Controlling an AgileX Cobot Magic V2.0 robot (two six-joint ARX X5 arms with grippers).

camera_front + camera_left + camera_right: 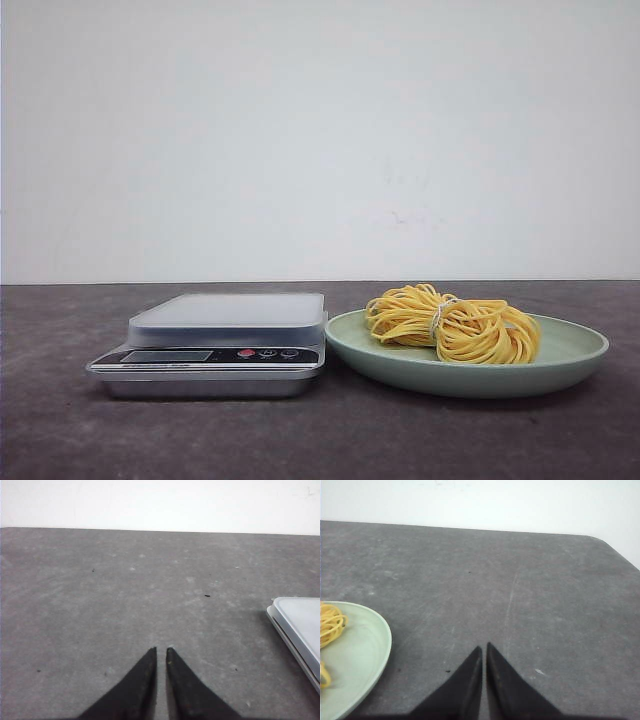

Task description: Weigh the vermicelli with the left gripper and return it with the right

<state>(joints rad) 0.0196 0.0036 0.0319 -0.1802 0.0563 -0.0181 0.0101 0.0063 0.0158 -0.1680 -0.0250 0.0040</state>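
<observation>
The vermicelli lies in a coil on the pale green plate, to the right of the scale, whose platform is bare. In the front view neither of my arms shows. I judge that the first step is not yet begun: my left side must reach across the scale to the plate, and I think it is best to take the bundle near its whitish band, so that the strands stay together.

In the left wrist view, my left gripper hangs low over the dark table, fingertips almost together and holding nothing. The scale's corner is off to one side.

In the right wrist view, my right gripper is likewise pressed nearly closed and empty, near the plate's rim.
</observation>
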